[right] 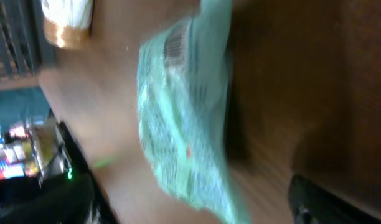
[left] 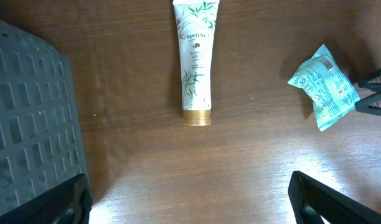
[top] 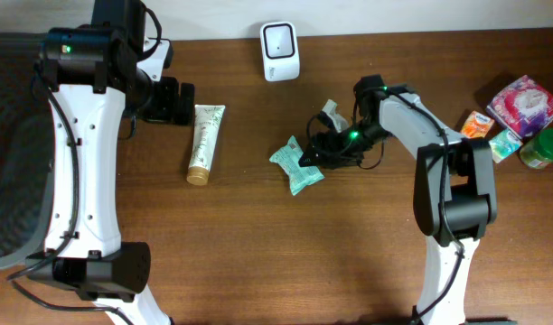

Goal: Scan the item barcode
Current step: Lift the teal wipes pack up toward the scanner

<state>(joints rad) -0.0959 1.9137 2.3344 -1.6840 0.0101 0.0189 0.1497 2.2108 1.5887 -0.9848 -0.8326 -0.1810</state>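
— Jaws on the right gripper [top: 314, 153] look spread wide with nothing in them, yeah? Where's the teal packet [top: 293, 167]?

— Yep, empty. Packet's flat on the table [top: 258, 253], just to that gripper's left, barcode showing on top. White scanner [top: 280, 39] sits further back, well apart. And the left gripper [top: 173, 101] is wide open, empty too, way off by the tube [top: 204, 143], so right arm's nearer imo.

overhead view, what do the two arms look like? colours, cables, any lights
Both arms have white shell links joined by black joint housings, on black bases. The left arm has a thin black cable along its long link and a green light near its upper joint. The right arm has a green light by its wrist. The left gripper and right gripper are black and blocky.
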